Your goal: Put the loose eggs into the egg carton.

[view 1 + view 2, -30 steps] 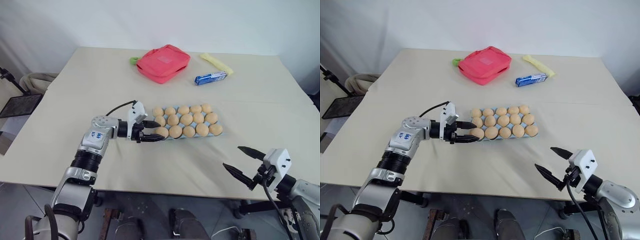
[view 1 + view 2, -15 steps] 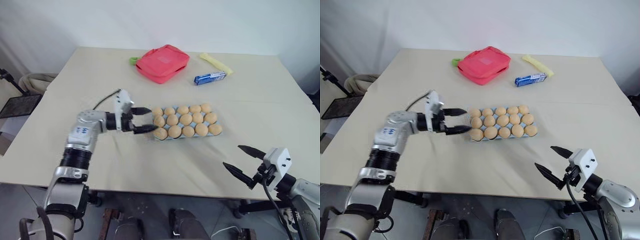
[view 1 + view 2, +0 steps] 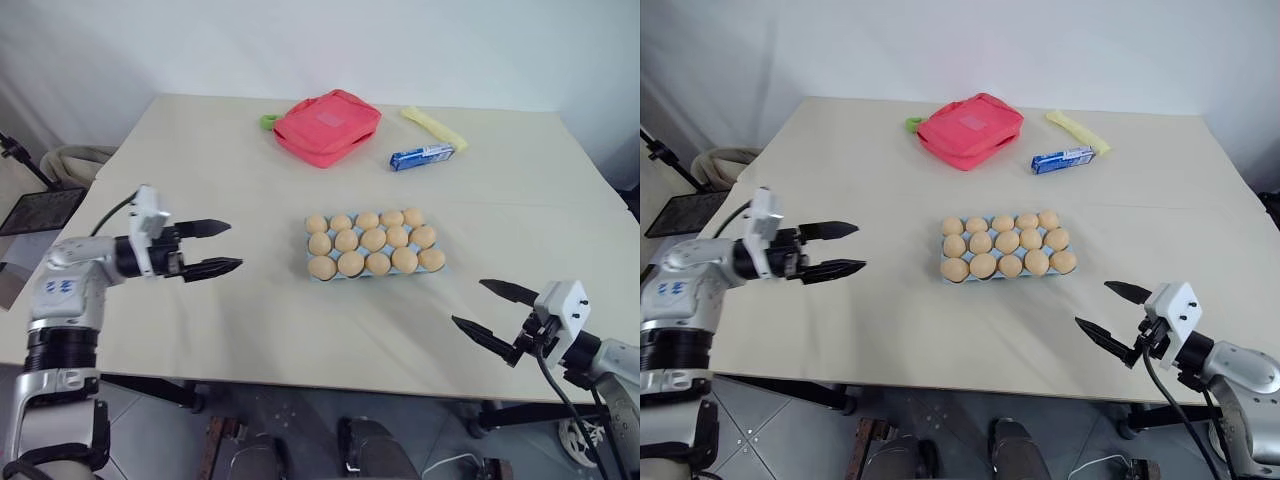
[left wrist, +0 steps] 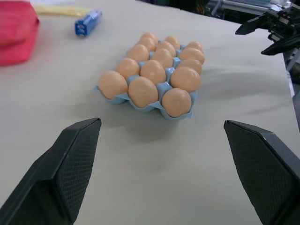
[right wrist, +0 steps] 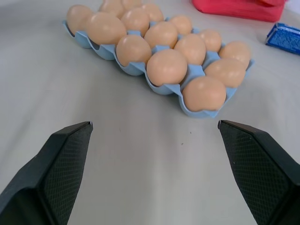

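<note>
- The egg carton [image 3: 372, 268], a light-blue moulded tray, lay near the middle of the table [image 3: 200, 160], with an egg seated in every one of its fifteen cups.
- The eggs [image 3: 373, 240] sat in three rows of five; none lay loose on the tabletop.
- The left gripper [image 3: 213, 247] hung above the table well to the left of the carton, its two black fingers spread wide and empty.
- The right gripper [image 3: 497, 312] hovered at the table's near right edge, its fingers likewise spread and empty.
- A red pouch [image 3: 327, 124], a blue wrapped bar [image 3: 421, 156] and a yellow object [image 3: 433, 127] lay toward the far side, apart from the carton.
</note>
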{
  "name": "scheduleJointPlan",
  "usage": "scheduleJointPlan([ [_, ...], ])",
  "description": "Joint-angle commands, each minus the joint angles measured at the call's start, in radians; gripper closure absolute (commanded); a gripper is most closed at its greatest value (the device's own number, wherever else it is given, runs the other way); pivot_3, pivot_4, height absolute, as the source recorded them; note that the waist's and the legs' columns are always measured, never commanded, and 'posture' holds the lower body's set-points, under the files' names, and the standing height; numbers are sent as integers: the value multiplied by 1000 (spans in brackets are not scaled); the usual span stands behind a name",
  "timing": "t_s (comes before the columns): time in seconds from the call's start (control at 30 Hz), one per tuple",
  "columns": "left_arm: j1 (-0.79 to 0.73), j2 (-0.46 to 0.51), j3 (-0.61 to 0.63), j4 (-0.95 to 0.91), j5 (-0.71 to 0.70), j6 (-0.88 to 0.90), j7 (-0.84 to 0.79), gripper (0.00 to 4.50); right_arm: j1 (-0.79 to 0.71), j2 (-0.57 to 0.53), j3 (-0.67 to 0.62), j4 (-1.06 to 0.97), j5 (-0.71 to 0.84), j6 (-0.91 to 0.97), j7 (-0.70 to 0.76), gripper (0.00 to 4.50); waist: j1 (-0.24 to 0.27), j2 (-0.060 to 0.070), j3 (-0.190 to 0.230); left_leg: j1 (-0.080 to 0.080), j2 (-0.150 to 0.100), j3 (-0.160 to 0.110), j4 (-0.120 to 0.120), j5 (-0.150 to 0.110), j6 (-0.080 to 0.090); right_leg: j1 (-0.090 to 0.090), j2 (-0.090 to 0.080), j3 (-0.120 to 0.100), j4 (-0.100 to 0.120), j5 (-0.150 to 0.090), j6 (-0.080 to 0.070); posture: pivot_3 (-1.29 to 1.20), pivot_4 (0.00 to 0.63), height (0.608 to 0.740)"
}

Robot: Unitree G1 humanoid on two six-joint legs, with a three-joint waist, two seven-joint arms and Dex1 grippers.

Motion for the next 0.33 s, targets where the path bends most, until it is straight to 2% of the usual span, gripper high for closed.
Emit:
scheduleJointPlan([
  [0.03,25,42,39,49,-14,-74,-59,33,-26,-49,-63,38,29,-14,46,0,0,0,0,0,0,0,0,0,0,0,0,0,0,0,0,0,150,740],
  [0.17,33,58,42,103,-7,-123,-81,33,-57,-86,-77,104,21,-30,79,0,0,-1,0,0,0,0,0,0,1,0,0,0,-1,-2,-3,0,150,740],
  [0.33,37,47,38,110,-17,-135,-80,33,-81,-79,-61,123,12,-36,78,0,0,0,0,-1,0,0,-1,0,1,0,-1,0,-1,-1,-2,0,150,740],
])
